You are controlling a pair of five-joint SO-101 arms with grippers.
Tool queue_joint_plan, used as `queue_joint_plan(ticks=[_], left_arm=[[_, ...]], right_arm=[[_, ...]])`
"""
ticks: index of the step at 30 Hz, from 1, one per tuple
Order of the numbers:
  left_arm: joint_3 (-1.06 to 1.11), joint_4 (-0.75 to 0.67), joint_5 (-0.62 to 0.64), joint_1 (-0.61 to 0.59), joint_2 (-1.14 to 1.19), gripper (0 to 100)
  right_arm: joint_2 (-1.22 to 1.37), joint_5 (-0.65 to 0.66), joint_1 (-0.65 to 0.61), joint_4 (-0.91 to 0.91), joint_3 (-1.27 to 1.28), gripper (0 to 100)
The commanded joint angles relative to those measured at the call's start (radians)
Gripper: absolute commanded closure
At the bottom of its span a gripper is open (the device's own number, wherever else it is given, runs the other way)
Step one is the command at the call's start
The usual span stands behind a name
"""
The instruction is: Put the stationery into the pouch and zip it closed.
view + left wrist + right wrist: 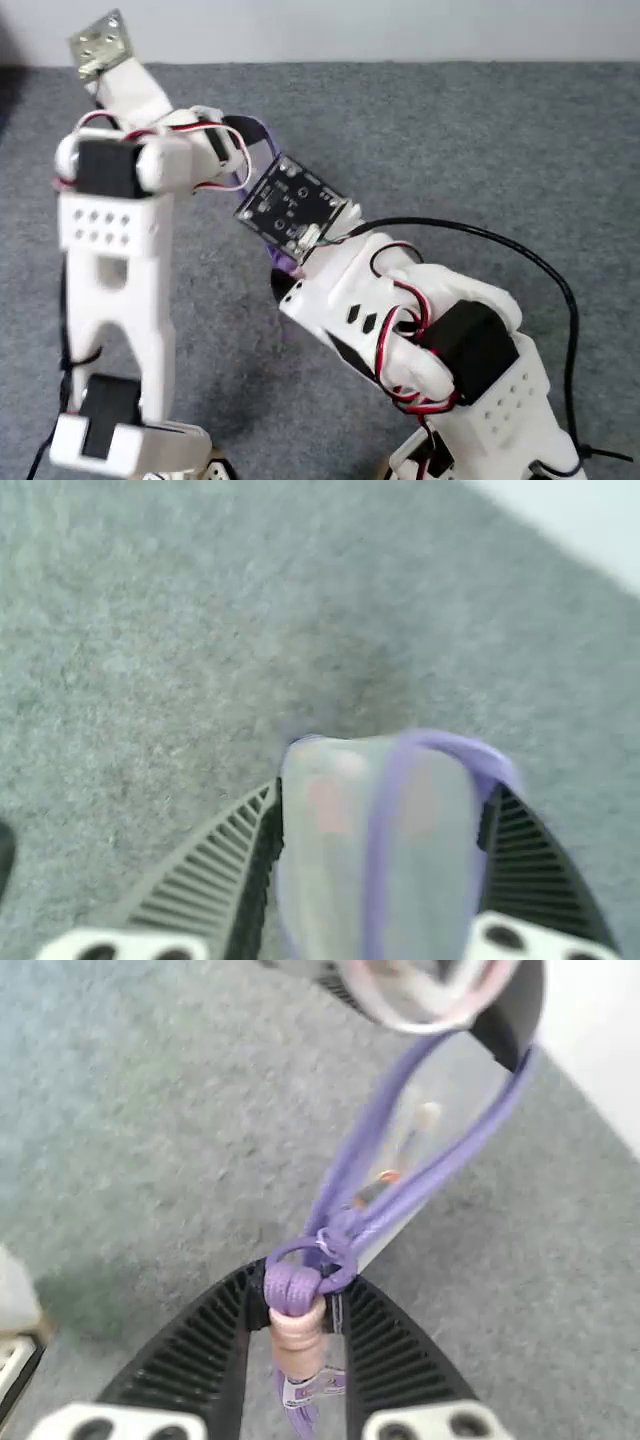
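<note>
Arms [112, 280] white plastic, with hole grids and vent slits. Servos [472, 345] black. Thin red, white, black wires [385, 350] at joints; thick black cable [530, 258]. Black circuit board [292, 205], screws at corners. Second circuit board, shining in the light. Fingers [185, 1360] black, ribbed, on white bases with dark holes.

The pouch [340, 870] is clear with purple trim, its cord [292, 1286] purple, the mat [480, 130] speckled grey.
</note>
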Motion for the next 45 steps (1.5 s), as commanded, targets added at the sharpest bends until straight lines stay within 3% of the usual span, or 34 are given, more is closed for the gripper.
queue_joint_plan(ticks=[1, 10, 19, 27, 34, 40, 45], left_arm=[[-0.053, 0.012, 0.014, 0.012, -0.137, 69], [0.001, 0.015, -0.049, 0.012, -0.348, 70], [0.418, 0.014, -0.227, 0.017, -0.646, 70], [0.743, 0.002, -0.313, 0.147, -0.879, 70], [0.934, -0.192, -0.238, 0.267, -0.905, 70], [1.084, -0.417, -0.161, 0.265, -0.907, 70], [1.153, -0.483, -0.129, 0.212, -0.911, 70]], right_arm=[[0.008, 0.011, 0.062, -0.047, -0.058, 99.1], [0.087, 0.011, 0.101, -0.165, -0.060, 99.1], [0.154, 0.011, 0.117, -0.246, -0.060, 99.1], [0.165, 0.011, 0.159, -0.265, -0.061, 99.1], [0.165, 0.064, 0.154, -0.259, -0.061, 99.1], [0.159, 0.153, 0.159, -0.249, -0.061, 99.1], [0.156, 0.180, 0.162, -0.231, -0.061, 99.1]])
